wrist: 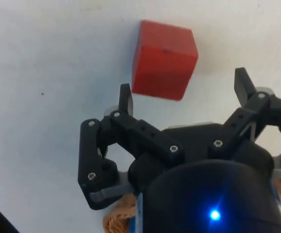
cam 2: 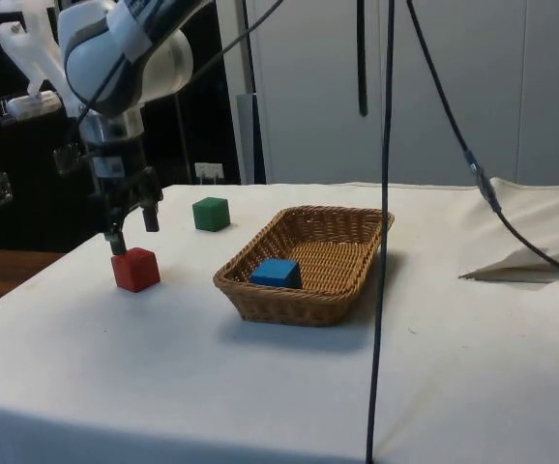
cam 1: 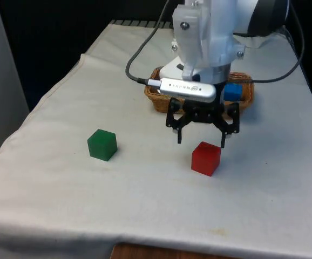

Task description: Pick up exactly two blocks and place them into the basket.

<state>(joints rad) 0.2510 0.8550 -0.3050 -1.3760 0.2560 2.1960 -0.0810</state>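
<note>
Red wooden cube [cam 1: 206, 158]: nearest of the blocks in the front view, on the white tablecloth [cam 1: 145, 216], resting flat and untouched. In the wrist view it lies just ahead of the fingers, not between them.
Green wooden cube [cam 1: 102, 144]: a little farther back, toward the front view's left, well apart from the red one, on the cloth.
Black two-finger gripper [cam 1: 201, 138]: hangs low just behind and above the red cube; jaws spread wide, nothing held. One fingertip [wrist: 125, 99] is close to the cube's near face, the other [wrist: 243, 83] off to its side.
Woven wicker basket [cam 2: 260, 290]: farther back, behind the gripper, shallow and rectangular.
Blue cube [cam 2: 278, 274]: inside the basket, near one end, on its floor.
Progress: one block appears delivered; one more is wanted. Red looks the likely candidate, given the gripper's position.
Left to do: bring the jaws around a block, close, lift, carry to the basket, release. Green would then stay on the cloth.
Risk: fingers not yet centred on the red cube; a descent from here could nudge it.
</note>
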